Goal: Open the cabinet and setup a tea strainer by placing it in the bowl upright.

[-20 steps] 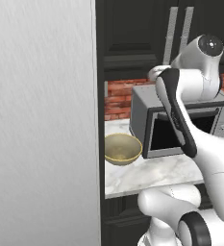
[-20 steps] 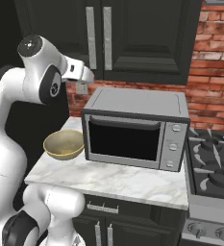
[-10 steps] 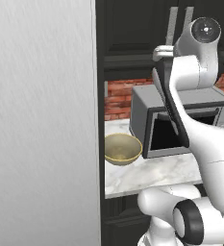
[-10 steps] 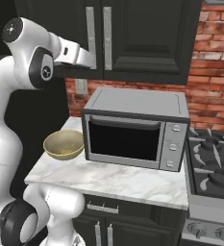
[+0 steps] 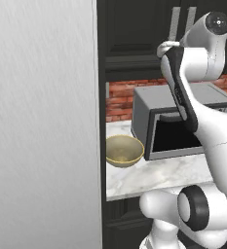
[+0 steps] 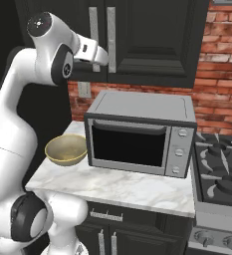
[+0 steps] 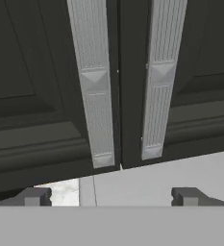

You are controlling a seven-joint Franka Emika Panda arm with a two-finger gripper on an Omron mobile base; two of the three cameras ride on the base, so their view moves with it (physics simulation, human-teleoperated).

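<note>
The black wall cabinet [image 6: 152, 40] is shut, both panelled doors meeting at their silver bar handles [image 6: 111, 37]. My gripper [image 6: 103, 56] is raised in front of those handles, just short of their lower ends. In the hand view my gripper [image 7: 111, 196] is open, its tips below the left handle [image 7: 94, 86] and right handle [image 7: 159, 81], with nothing between them. The olive-yellow bowl [image 6: 66, 149] sits empty on the marble counter left of the microwave, also seen as the bowl [image 5: 123, 151] in the left base view. The tea strainer is hidden.
A grey microwave oven [image 6: 137, 134] stands on the counter [image 6: 117, 187] under the cabinet. A stove [image 6: 222, 169] lies to its right, brick wall [image 6: 222, 74] behind. A tall grey panel [image 5: 42, 121] blocks the left side.
The arm has lifted and swung the hand up and forward to the cabinet handles. The jaws stayed open; bowl and microwave have not moved.
</note>
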